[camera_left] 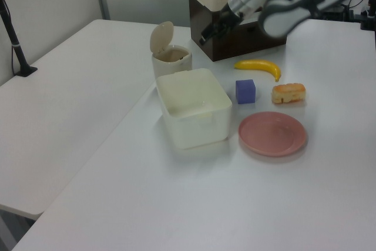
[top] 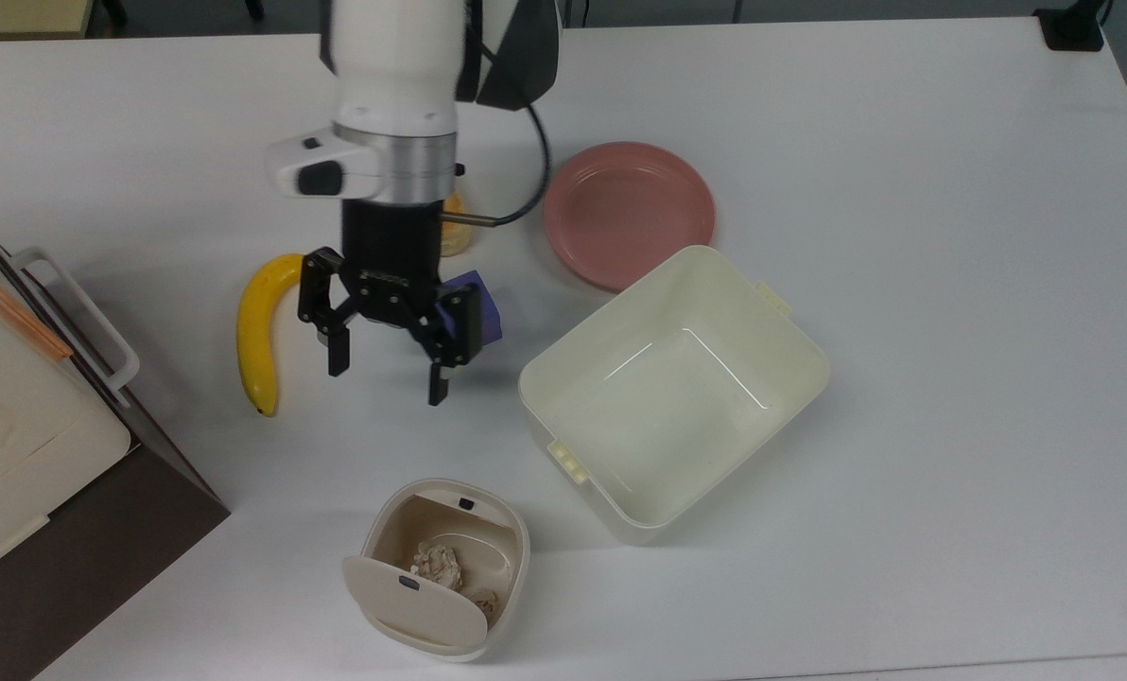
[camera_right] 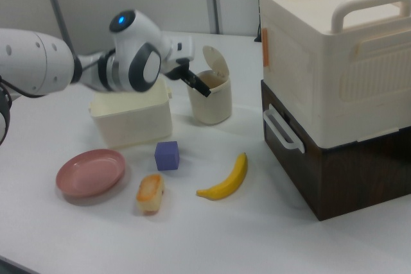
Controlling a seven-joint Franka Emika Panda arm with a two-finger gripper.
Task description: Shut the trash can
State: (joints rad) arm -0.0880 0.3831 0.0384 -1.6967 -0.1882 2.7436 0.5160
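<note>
Gripper [top: 386, 371] fingers spread apart and holding nothing, the Panda's hand hangs above the white table [top: 904, 142] with its fingertips aimed toward the top view's bottom edge. Straight along that line, further down the top view and a touch to the top view's right, stands the trash can [top: 445, 558], well apart from the fingertips with bare table between. Its hinged lid [top: 417, 601] stands open on the side of the can farthest from the gripper, so the rim nearest the fingers is the free edge with the small dark catch, and crumpled paper [top: 436, 563] lies inside. In the left view the lid [camera_left: 161, 37] stands nearly upright above the can's mouth. By my reading, the closing move depends on this: the gripper must pass over the can's opening to get behind the lid, then press it back toward itself and down.

Beside the gripper on the top view's right sits the larger lidless cream tub [top: 677, 388], close to the can but not touching it. A purple block [top: 478, 307] lies just behind the right-hand finger in the top view, and a banana [top: 261, 331] lies beside the left-hand finger, both on the table below. Further behind are a piece of bread [camera_right: 149, 192] and a pink plate [top: 630, 213]. Off to the top view's left stands a cream case on a dark brown box [top: 72, 530].
</note>
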